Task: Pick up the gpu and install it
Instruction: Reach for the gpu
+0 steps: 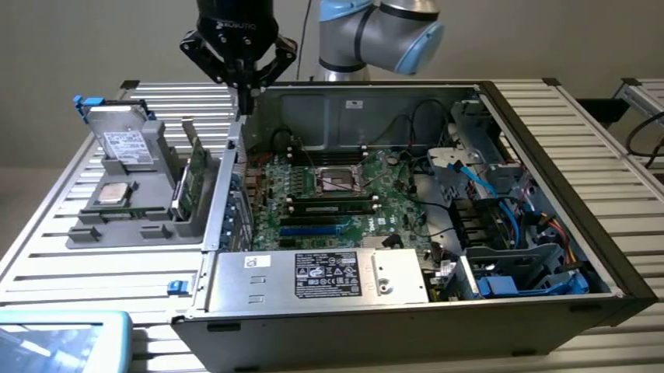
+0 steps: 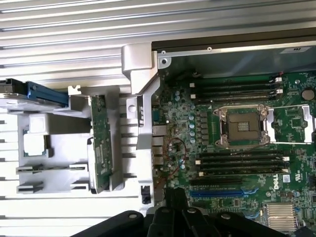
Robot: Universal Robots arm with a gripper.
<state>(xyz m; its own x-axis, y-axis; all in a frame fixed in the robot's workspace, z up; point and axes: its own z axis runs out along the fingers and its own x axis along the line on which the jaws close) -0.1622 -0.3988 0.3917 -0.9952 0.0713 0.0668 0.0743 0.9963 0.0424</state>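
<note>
The gpu [image 1: 191,180] stands on edge in a slot of the grey holder [image 1: 124,227] at the exterior view's left, beside the open computer case [image 1: 343,299]. In the wrist view, the gpu [image 2: 101,145] appears edge-on as a thin green board in the holder [image 2: 54,163]. My gripper [image 1: 247,99] hangs high over the case's rear left corner, above and behind the card and apart from it. Its fingers [image 2: 175,197] are shut together with nothing between them. The motherboard [image 1: 332,198] lies exposed in the case, with blue and black expansion slots [image 2: 217,191] near its front.
A silver hard drive [image 1: 127,146] with a white label leans in the holder's back, and a small square processor [image 1: 112,194] lies flat in it. The case's left wall [image 1: 223,186] separates holder and motherboard. The power supply [image 1: 322,276] and the blue cables [image 1: 487,194] crowd the front and right.
</note>
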